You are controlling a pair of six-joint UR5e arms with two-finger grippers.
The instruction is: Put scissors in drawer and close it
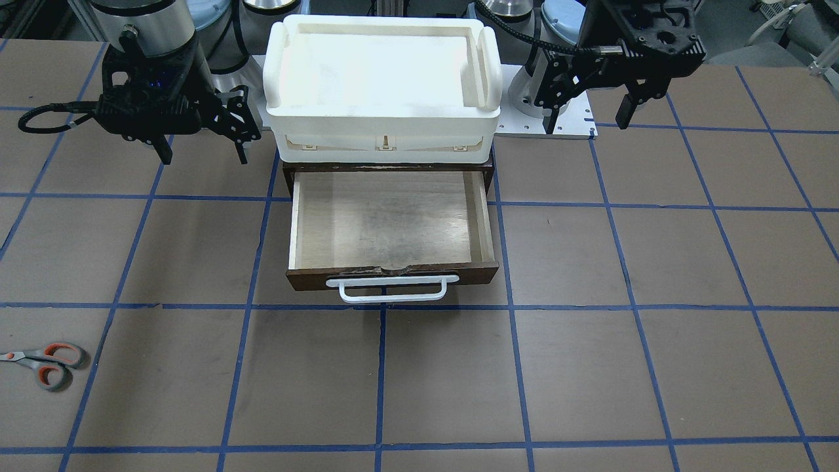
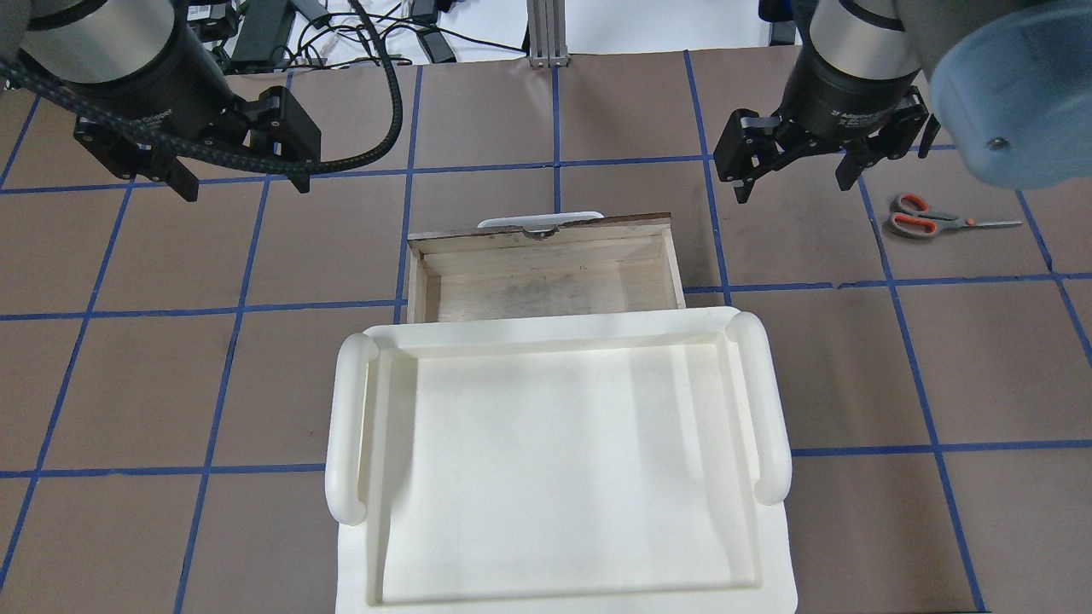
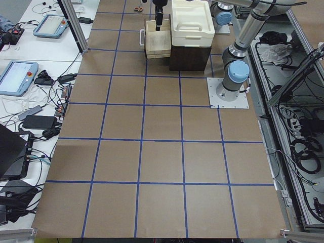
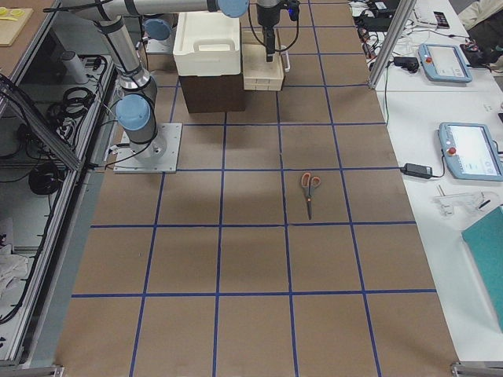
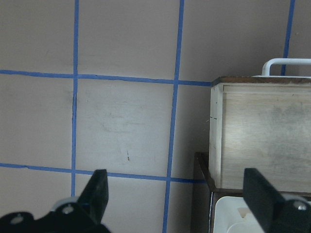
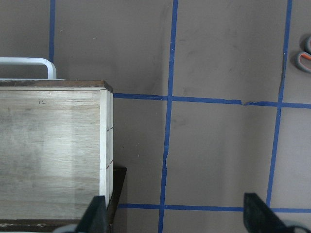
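The scissors point(image 1: 46, 364) lie flat on the brown table, far out on my right side; they also show in the overhead view point(image 2: 926, 217) and the exterior right view point(image 4: 309, 188). The drawer point(image 1: 308, 280) is pulled open, its pale plywood floor point(image 2: 546, 290) bare, with the white bar handle point(image 1: 392, 288) in front. My right gripper point(image 2: 793, 179) hovers open and empty between the drawer and the scissors. My left gripper point(image 2: 241, 175) hovers open and empty off the drawer's other side. One orange-lined handle loop of the scissors point(image 6: 305, 59) shows at the edge of the right wrist view.
A large white plastic tray point(image 2: 350, 426) sits on top of the dark cabinet point(image 4: 212, 94) that houses the drawer. The left arm's base plate point(image 1: 557, 124) is bolted beside it. Blue tape lines grid the table. Desks with tablets point(image 4: 470, 149) flank the operators' side.
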